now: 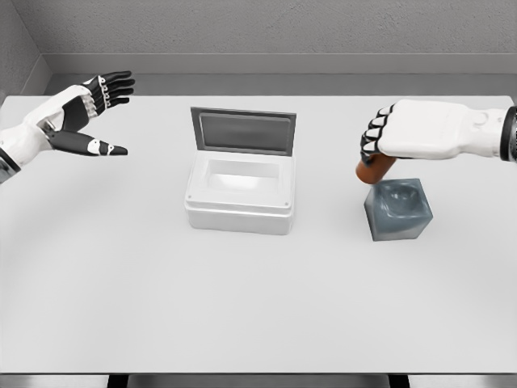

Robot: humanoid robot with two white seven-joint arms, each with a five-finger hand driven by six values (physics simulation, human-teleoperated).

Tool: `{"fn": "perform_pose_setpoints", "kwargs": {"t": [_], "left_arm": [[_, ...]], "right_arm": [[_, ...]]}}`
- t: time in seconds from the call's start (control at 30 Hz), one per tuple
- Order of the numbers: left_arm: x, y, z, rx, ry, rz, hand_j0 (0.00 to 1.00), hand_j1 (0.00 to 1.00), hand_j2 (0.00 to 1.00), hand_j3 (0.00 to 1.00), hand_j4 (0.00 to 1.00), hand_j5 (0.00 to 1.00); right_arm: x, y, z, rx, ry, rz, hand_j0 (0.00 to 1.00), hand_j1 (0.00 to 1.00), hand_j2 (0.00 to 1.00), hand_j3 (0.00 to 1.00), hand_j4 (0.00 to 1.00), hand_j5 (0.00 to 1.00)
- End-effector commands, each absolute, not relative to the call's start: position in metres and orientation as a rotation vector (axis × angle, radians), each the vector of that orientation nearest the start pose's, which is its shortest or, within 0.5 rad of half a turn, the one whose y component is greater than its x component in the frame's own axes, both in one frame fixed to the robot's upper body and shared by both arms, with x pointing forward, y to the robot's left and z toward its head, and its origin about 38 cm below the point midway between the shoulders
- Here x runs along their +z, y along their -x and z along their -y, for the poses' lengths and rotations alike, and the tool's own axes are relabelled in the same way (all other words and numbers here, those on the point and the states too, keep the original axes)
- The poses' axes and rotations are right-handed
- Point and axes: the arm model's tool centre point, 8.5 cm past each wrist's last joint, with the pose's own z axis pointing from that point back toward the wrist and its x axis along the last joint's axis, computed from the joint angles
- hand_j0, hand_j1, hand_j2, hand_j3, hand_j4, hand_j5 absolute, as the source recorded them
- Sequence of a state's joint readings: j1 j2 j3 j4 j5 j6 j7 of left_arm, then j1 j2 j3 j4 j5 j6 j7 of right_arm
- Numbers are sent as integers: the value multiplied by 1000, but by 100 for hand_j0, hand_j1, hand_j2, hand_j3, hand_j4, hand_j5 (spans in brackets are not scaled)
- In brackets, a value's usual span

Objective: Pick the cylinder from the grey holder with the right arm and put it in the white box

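Black fingers of the right hand (386,139) are wrapping around the rust-brown cylinder (372,170), holding it tilted just above the grey holder's (397,210) left rim. Lid up, the white box (241,194) is sitting mid-table while the left hand (90,109) is hovering, fingers spread.

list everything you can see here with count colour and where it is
white box: 1, white with grey lid raised at the back, centre of the table
grey holder: 1, grey cube with hollow top, right of the box
cylinder: 1, orange-brown, gripped above the holder's left edge, tilted
table: 1, white, fills most of the view
left hand: 1, white and black, fingers spread, holding nothing, over the table's far left
right hand: 1, white and black, curled around the cylinder, upper right
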State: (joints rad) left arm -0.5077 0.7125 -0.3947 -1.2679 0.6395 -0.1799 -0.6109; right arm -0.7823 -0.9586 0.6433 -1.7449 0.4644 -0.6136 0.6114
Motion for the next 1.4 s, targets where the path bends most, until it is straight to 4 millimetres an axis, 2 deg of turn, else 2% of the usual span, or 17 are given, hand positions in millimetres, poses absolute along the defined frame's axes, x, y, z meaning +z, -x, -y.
{"fn": "perform_pose_setpoints", "kwargs": {"t": [0.0,0.57,1.13,1.37], "left_arm": [[204,-456,-358,-793,336,1612,100,100,100,100,100,100],[202,-456,-351,-798,355,1615,100,100,100,100,100,100],[204,-456,-346,-808,364,1622,100,100,100,100,100,100],[197,-458,-330,-815,402,1617,100,100,100,100,100,100]], "right_arm": [[303,-403,266,-2868,-743,-1629,54,54,54,54,54,54],[308,-407,241,-2794,-710,-1683,54,54,54,54,54,54],[305,-421,209,-2729,-667,-1767,54,54,54,54,54,54],[298,-431,195,-2731,-641,-1774,54,54,54,54,54,54]]}}
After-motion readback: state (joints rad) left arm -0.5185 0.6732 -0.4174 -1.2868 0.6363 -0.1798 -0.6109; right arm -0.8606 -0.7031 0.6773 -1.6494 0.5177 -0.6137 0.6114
